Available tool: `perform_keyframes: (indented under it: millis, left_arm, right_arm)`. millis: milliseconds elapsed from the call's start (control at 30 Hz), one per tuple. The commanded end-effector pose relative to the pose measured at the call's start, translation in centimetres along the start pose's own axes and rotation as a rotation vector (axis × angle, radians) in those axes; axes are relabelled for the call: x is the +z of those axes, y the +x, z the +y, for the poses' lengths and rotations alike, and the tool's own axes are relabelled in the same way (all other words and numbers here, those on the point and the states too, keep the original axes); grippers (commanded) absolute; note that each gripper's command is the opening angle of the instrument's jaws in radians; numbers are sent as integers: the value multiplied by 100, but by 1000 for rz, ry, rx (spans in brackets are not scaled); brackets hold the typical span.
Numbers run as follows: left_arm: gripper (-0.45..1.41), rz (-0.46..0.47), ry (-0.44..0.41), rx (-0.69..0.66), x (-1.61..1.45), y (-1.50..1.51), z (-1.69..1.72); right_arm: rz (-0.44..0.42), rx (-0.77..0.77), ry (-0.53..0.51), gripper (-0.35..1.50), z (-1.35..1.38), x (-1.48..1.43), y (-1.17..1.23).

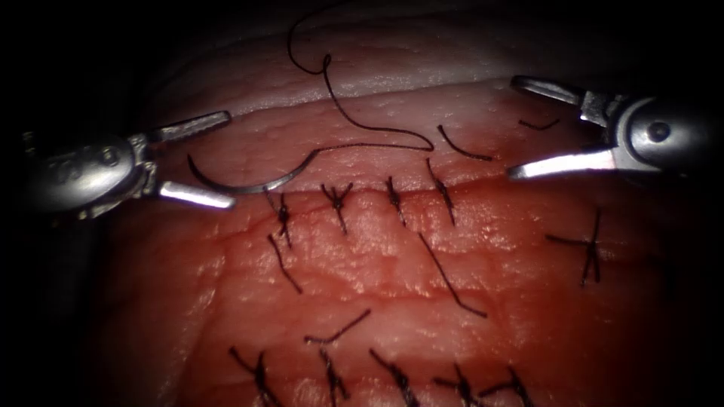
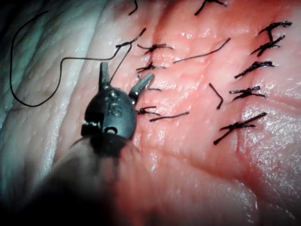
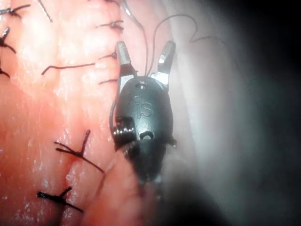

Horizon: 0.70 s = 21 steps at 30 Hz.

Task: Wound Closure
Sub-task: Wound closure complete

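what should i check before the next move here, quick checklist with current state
1. Left tool free: ok, jaws open, holding nothing.
2. Right tool free: ok, jaws open, holding nothing.
3. Needle located: ok, lying loose on the tissue just above the cut's left end, between the left tool's jaws, not driven in.
4. Thread attached to needle: ok, trails up over the pale upper tissue, slack.
5. Thread clear of the stitches: cannot tell near the cut.
6. Loose cut ends of thread: not ok, several lie on the tissue.
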Motion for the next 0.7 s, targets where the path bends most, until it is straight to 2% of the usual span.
perform_keyframes:
  millis: [33, 200, 700]
  left_arm:
    - [39, -2, 1, 9, 6, -7, -5]
    - [46, -6, 11, -3, 12, -14, -4]
    - [46, 1, 5, -23, 17, -15, 0]
  right_arm:
    - [7, -8, 4, 135, -3, 11, -5]
    - [-6, 0, 30, 136, -7, 11, -7]
    - [-7, -1, 32, 135, -6, 14, -8]
